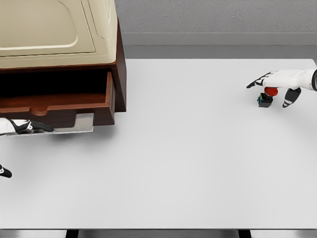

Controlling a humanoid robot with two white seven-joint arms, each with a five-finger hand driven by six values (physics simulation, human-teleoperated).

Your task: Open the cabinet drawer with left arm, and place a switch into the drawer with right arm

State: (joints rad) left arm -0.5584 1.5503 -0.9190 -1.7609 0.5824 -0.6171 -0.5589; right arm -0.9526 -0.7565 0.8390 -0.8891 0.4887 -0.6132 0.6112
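The brown cabinet (120,69) with a beige top stands at the back left. Its drawer (54,105) is pulled out, and the inside looks dark and holds nothing I can see. My left hand (25,127) comes in at the left edge, its fingers stretched out along the grey handle (74,123) and the thumb well apart below. The switch (266,98), a small black block with a red button, sits on the table at the far right. My right hand (278,88) hovers right over it with fingers spread on both sides; I cannot tell whether they touch it.
The white table (188,158) spans the view, with its front edge along the bottom. A grey wall runs behind the table's far edge. The cabinet overhangs the back left corner.
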